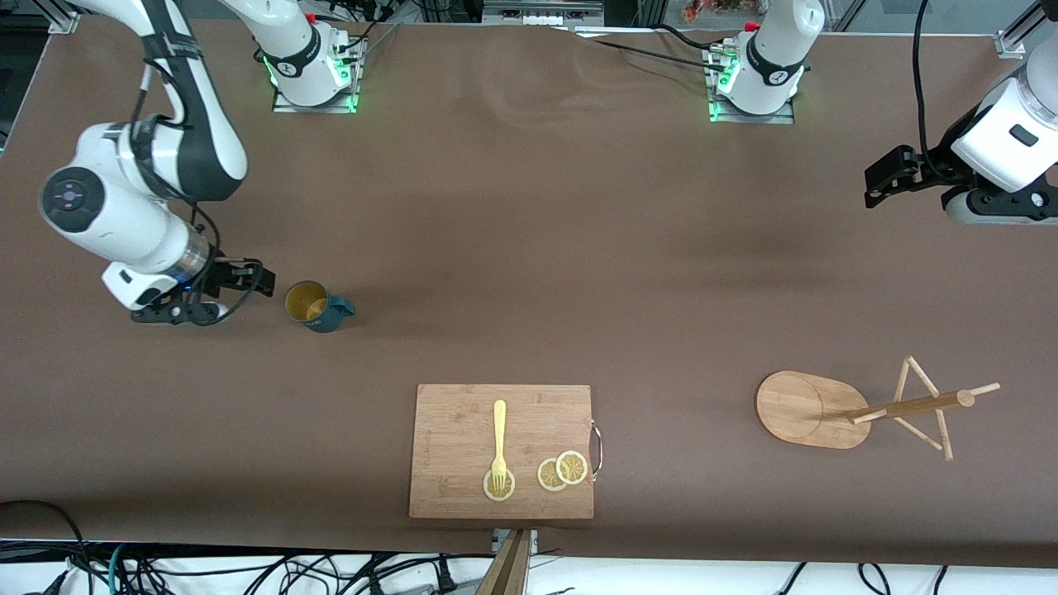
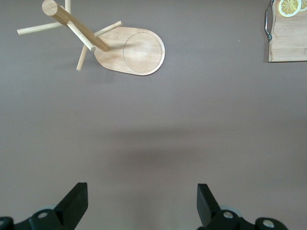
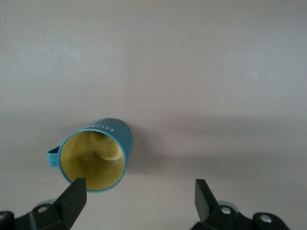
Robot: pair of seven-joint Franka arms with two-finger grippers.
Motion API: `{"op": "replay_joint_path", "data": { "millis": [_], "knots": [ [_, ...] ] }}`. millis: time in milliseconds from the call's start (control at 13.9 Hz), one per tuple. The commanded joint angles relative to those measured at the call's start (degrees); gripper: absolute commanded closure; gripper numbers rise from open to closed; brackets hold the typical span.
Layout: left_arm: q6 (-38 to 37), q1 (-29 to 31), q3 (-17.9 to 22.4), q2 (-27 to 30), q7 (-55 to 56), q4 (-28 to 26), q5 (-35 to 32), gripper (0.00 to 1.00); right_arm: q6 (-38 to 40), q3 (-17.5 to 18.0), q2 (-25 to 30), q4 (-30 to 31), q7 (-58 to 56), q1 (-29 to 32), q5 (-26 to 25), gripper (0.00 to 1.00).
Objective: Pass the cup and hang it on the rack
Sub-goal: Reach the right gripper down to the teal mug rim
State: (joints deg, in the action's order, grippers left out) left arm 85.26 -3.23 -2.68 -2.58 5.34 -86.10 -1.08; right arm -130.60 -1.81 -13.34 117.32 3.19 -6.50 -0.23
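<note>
The cup [image 1: 317,307], a small teal mug with a yellow inside, stands upright on the brown bench [image 1: 529,231] at middle left of the front view, its little handle pointing toward the frame's centre. Nothing grips it. Just beside it, at the frame's left, the right hand [image 1: 248,279] hangs low with its fingers apart, aimed at the cup but short of touching; in the right wrist view the cup [image 3: 94,155] sits at lower left of the frame, just off one dark fingertip [image 3: 76,195] and not yet centred between the two.

The rack [image 1: 860,406], a pale bamboo mug tree on an oval base, stands at lower right of the front view, well apart from the cup. The left hand [image 1: 888,178] waits above the bench at upper right of that view, fingers spread wide, with the rack [image 2: 127,48] at upper left of its own wrist view.

A cutting board [image 1: 502,451] at lower centre carries a yellow fork [image 1: 499,442] and lemon slices [image 1: 562,469], apart from both task items.

By the look of it, the first step, picking the cup up, is just beginning; passing and hanging are untouched. The next move calls for the right hand to line up so the cup's wall sits squarely between its fingers before closing, leaving the handle free for a peg.
</note>
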Motion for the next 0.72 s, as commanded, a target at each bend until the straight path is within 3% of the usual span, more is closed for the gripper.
{"op": "replay_joint_path", "data": {
  "millis": [0, 215, 287, 358, 502, 645],
  "knots": [
    [-0.09, 0.06, -0.22, 0.91, 0.02, -0.38, -1.56, 0.00, -7.80, -0.03, -1.23, 4.04, 4.44, -2.37, 0.40, 0.00],
    [-0.09, -0.02, -0.31, 0.91, -0.07, -0.38, -1.56, 0.00, -10.55, -0.04, -3.35, 4.32, 5.42, -3.52, 0.40, 0.00],
    [-0.09, 0.06, -0.23, 0.91, -0.24, -0.38, -1.56, 0.00, -10.64, -0.04, -3.88, 4.23, 5.42, -3.52, 0.40, 0.06],
    [-0.01, 0.06, -0.14, 0.91, -0.33, -0.38, -1.65, 0.00, -10.73, -0.12, -4.49, 4.23, 5.42, -3.52, 0.31, 0.24],
    [0.00, 0.15, -0.22, 0.91, -0.33, -0.38, -1.56, 0.00, -13.09, -0.12, -5.72, 4.23, 4.64, -3.44, 0.31, 0.44],
    [0.00, 0.33, -0.22, 0.90, -0.33, -0.38, -1.56, 0.00, -13.54, -0.12, -6.17, 4.23, 4.55, -3.52, 0.31, 0.72]
  ]
}}
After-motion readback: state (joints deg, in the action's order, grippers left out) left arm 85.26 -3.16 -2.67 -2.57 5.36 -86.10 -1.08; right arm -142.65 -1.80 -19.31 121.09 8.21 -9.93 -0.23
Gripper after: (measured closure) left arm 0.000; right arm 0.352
